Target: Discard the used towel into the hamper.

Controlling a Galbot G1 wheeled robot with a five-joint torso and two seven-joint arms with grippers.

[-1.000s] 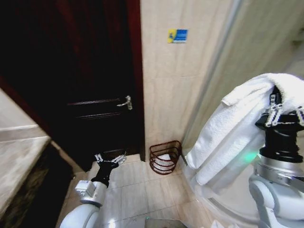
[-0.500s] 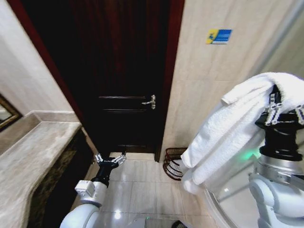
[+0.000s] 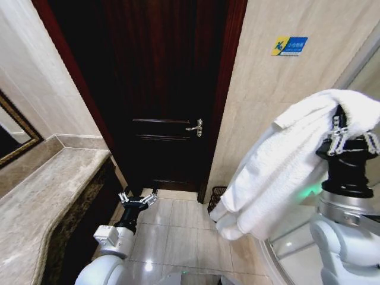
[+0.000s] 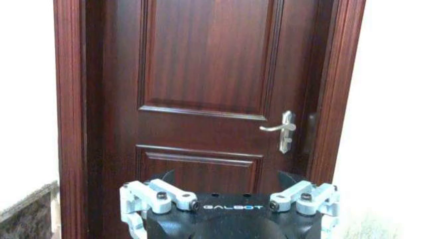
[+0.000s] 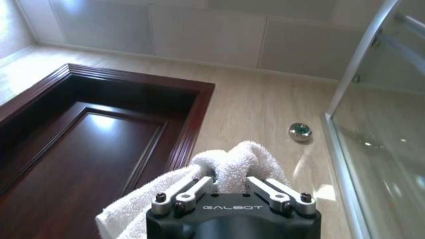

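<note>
Towel (image 3: 279,172): draped over raised right arm, hanging clear of floor for carrying; hamper mostly hidden behind it.
Left gripper (image 3: 138,199): raised well above floor, fingers spread, holding nothing, facing door (image 3: 160,89); idle.
Hamper (image 3: 216,195): on floor by door frame, near wall; only an edge visible.
Right gripper (image 5: 231,185): pointed upward, clenched on towel fold, keeping cloth from slipping.
</note>
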